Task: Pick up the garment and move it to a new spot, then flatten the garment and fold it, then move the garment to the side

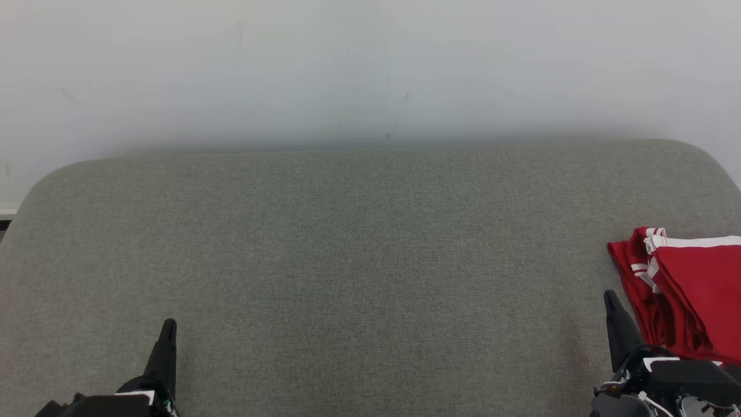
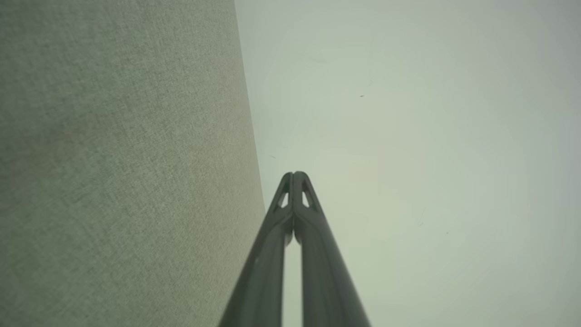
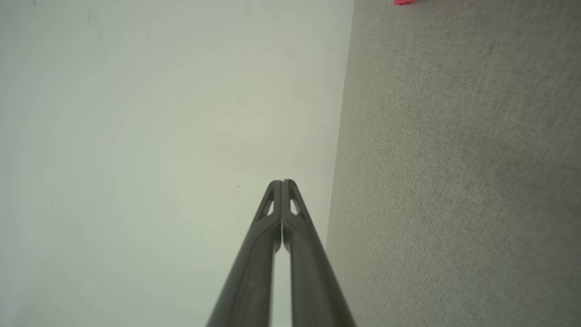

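Observation:
The garment (image 1: 689, 295) is red with white stripes and lies folded at the right edge of the grey fabric surface (image 1: 359, 260). A sliver of the garment (image 3: 405, 2) shows at the top of the right wrist view. My right gripper (image 1: 611, 298) is shut, empty, and just left of the garment's near corner. My left gripper (image 1: 168, 325) is shut and empty at the lower left, far from the garment. In both wrist views, the left gripper (image 2: 294, 175) and the right gripper (image 3: 282, 183) show their tips pressed together with nothing between them.
The grey surface has rounded far corners and ends against a pale wall (image 1: 370, 69). A wide bare stretch of fabric lies between the two grippers.

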Controlling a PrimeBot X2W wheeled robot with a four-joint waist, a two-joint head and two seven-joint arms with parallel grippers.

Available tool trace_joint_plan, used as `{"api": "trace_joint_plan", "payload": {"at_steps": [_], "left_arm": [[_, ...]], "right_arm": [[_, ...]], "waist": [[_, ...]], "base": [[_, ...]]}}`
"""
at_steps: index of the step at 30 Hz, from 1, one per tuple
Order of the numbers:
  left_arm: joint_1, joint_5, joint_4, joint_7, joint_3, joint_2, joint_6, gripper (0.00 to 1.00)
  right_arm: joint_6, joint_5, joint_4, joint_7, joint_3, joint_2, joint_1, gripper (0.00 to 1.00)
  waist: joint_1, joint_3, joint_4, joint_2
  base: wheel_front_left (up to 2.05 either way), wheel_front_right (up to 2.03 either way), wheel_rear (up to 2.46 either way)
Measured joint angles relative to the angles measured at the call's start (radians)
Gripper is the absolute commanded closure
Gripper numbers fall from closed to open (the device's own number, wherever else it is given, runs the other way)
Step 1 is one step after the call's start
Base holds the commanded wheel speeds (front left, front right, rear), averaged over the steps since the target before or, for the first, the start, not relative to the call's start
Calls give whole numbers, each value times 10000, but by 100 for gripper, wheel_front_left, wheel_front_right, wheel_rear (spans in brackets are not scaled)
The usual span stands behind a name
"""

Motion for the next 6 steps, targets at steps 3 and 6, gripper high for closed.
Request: {"api": "trace_joint_plan", "payload": {"at_steps": [3, 6], "left_arm": [[0, 0, 2, 0, -2, 0, 0, 100], [0, 0, 0, 0, -4, 0, 0, 100]], "right_arm": [[0, 0, 2, 0, 0, 0, 0, 100], [0, 0, 4, 0, 0, 0, 0, 100]], "waist": [[0, 0, 0, 0], [0, 0, 0, 0]], "base": [[0, 0, 0], [0, 0, 0]]}}
